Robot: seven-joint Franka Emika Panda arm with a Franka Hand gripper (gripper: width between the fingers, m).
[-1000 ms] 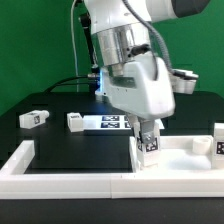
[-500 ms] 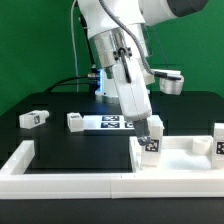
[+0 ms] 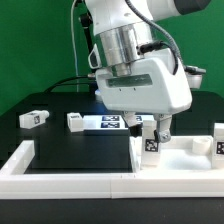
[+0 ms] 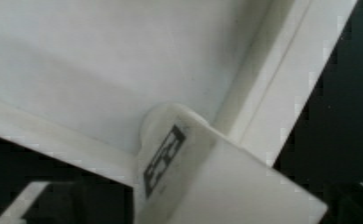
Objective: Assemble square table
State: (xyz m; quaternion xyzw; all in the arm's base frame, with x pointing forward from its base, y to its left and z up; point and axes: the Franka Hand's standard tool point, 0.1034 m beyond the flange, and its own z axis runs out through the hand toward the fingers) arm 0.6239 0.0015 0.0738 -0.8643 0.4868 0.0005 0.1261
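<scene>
looking past the near border wall (image 3: 70,181), we judge the jaws open, the upright leg block (image 3: 150,144), long axis vertical, between them at the square slab's (image 3: 182,153) corner; a spare leg (image 3: 33,118) lies farther back.

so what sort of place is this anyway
Most likely a robotics lab test bench: a robot arm works over a black table fenced by a low white border wall, with a marker board and a green backdrop behind.
</scene>
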